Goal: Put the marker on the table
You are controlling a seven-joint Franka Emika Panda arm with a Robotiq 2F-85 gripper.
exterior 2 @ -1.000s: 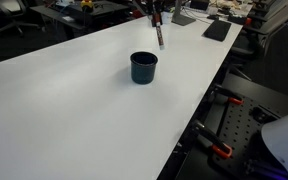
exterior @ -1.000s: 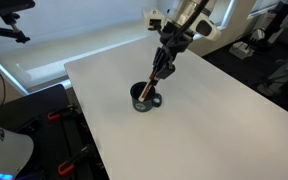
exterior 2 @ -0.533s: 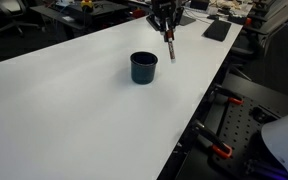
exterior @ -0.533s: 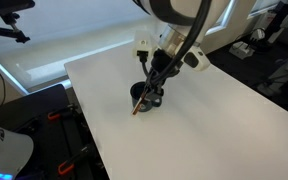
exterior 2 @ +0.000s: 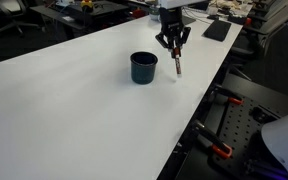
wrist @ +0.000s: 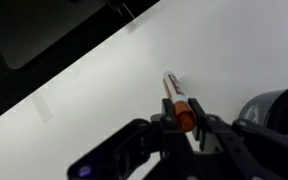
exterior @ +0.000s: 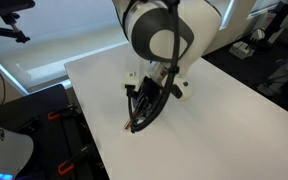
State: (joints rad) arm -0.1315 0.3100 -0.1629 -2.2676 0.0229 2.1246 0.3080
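marker point(exterior 2: 177, 64) gripped in the closed gripper point(exterior 2: 174, 47) over the table point(exterior 2: 64, 110), just beside the cup point(exterior 2: 143, 67).

the marker is clamped by its upper end between the narrow-set jaws and is pointed steeply down at the white tabletop, between the dark cup and the table's edge; whether its lower tip touches the surface cannot be told. in the wrist view the reddish-orange marker point(wrist: 176, 98) is seen sticking out from the gripper point(wrist: 187, 122), with the cup point(wrist: 279, 108) at the right. in an exterior view the marker point(exterior: 136, 121) is shown slanted below the gripper point(exterior: 144, 103).
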